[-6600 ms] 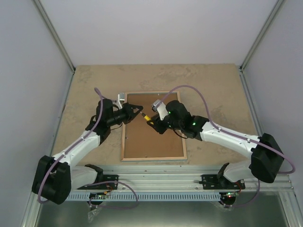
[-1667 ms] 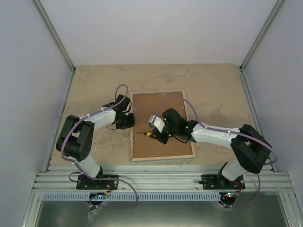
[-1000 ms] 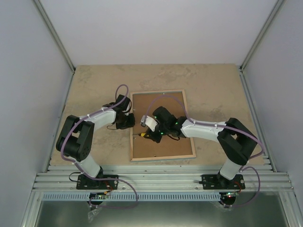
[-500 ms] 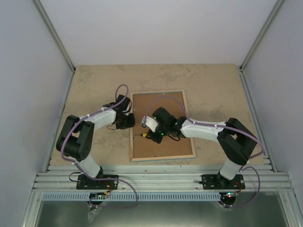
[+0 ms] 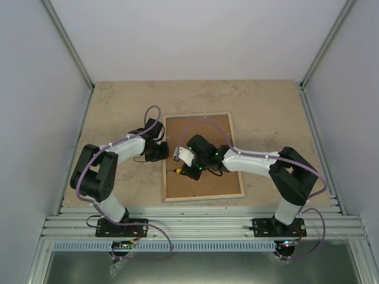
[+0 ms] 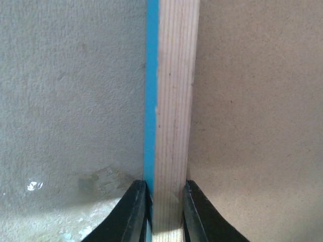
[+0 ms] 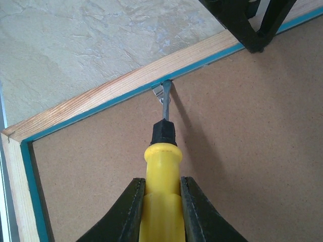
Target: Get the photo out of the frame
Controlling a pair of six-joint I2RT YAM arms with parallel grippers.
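Observation:
The frame [image 5: 202,197] lies face down on the table, its light wood back rim up and a turquoise edge showing. The brown backing board [image 5: 207,180] fills it. The photo is hidden. My left gripper [image 5: 162,152] is shut on the frame's left rim [image 6: 174,101]. My right gripper [image 5: 188,168] is shut on a yellow-handled screwdriver [image 7: 160,189]. Its blade tip sits at a small metal tab [image 7: 161,91] on the inner edge of the left rim [image 7: 126,85].
The beige table [image 5: 118,106] surrounds the frame, with grey walls on three sides. A metal rail [image 5: 201,219] runs along the near edge by the arm bases. The left gripper's fingers [image 7: 252,30] show at the top of the right wrist view.
Since 6.6 s ago the frame has shifted right and the left gripper has clamped its left rim. Since 1.7 s ago the right gripper has crept left, bringing the screwdriver tip to the rim.

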